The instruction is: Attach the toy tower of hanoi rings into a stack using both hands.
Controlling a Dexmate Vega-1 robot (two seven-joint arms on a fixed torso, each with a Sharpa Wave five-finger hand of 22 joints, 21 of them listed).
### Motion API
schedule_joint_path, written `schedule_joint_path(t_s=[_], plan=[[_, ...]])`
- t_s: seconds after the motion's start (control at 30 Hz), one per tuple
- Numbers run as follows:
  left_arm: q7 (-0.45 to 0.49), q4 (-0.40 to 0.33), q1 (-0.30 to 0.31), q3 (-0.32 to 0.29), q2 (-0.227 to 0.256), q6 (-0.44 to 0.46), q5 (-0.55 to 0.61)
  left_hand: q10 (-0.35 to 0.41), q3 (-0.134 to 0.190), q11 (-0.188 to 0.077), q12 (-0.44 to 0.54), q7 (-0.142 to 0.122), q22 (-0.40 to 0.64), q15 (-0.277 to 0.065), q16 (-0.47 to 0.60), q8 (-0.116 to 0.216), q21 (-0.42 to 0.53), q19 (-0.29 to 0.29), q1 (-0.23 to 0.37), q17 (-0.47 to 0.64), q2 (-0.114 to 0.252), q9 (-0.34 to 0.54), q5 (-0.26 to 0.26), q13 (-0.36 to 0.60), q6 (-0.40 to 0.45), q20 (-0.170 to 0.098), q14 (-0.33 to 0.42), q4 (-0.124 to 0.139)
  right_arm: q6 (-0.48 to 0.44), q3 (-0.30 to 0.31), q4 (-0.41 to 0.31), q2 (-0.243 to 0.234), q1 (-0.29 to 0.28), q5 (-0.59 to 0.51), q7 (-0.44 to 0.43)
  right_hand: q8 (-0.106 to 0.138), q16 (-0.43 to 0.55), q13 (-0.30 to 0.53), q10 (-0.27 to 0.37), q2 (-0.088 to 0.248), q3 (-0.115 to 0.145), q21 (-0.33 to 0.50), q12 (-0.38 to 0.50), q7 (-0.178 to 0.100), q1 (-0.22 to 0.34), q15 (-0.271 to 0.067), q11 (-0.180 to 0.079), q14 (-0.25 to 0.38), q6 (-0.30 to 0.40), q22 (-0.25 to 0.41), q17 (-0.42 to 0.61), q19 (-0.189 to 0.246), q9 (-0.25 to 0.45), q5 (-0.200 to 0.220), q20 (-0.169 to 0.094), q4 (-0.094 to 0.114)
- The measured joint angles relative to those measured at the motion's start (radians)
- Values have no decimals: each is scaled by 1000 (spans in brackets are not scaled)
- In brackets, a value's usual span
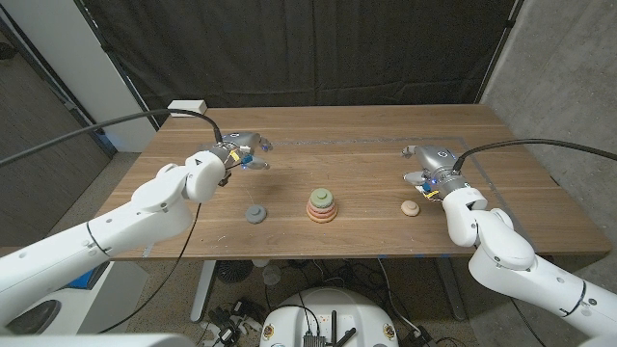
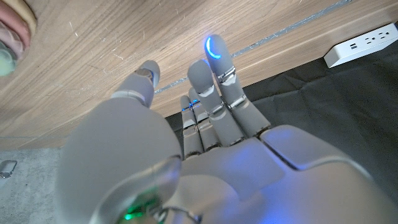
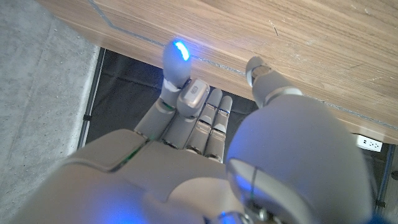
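A partial stack of rings (image 1: 322, 205), orange-toned at the bottom with pink and green rings above, stands at the table's middle near the front; its edge (image 2: 13, 28) shows in the left wrist view. A loose grey ring (image 1: 254, 213) lies to its left, and a loose tan ring (image 1: 410, 207) to its right. My left hand (image 1: 241, 154) hovers behind the grey ring, fingers (image 2: 214, 93) stretched out and holding nothing. My right hand (image 1: 430, 172) is just behind the tan ring, fingers (image 3: 180, 74) extended, also holding nothing.
A white power strip (image 1: 188, 106) (image 2: 367, 43) sits at the table's far left edge. A black curtain hangs behind the wooden table (image 1: 357, 145). A grey wall stands close on the right side.
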Motion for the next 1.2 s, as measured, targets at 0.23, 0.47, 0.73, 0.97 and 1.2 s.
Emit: schedule_joint_path(t_s=[0.23,0.47,0.73,0.97,1.2], plan=[[-3,-20,39,-46,41,-41,-63,0,-5,0,5,0,0,0,5,0,0,0,6,0,-5,0,0,0,0,0,0,5,-6,-23,-3,-6,18,4,-6,0,0,0,0,0,0,0,0,-4,0,0,0,0,4,0,0,-4,0,0,4,0],[19,-48,99,-100,101,-62,-91,0,-7,0,5,0,-3,0,9,8,0,-5,20,-3,-6,-5,-4,2,0,5,0,3,-9,-37,-3,-8,31,12,-7,0,0,0,16,0,0,0,4,-18,0,0,-16,0,18,-2,0,-4,-5,0,4,0],[27,-80,149,-141,171,-80,-104,-5,-12,-5,5,0,-3,0,9,8,0,-5,20,-6,-6,-5,-4,3,0,5,0,7,-16,-56,1,-9,48,18,-6,0,0,-5,18,0,0,7,7,-17,0,0,-18,0,28,-5,0,-4,-5,0,4,0],[14,-103,177,-166,222,-88,-107,-14,-21,-7,5,-4,-3,0,16,8,0,-5,33,-9,-13,-5,-4,3,-14,5,0,9,-19,-68,2,-9,57,22,-6,0,0,-5,23,0,0,8,7,-17,0,0,-13,0,27,-5,0,-4,-9,6,4,0],[3,-117,210,-199,276,-106,-133,-41,-32,-18,1,-9,0,0,16,8,11,-6,62,-21,-40,-9,-4,3,-31,5,0,-2,-25,-75,2,-10,63,25,-6,0,0,-9,23,0,0,8,7,-17,0,0,-13,0,27,-5,0,-4,-9,6,4,0]])
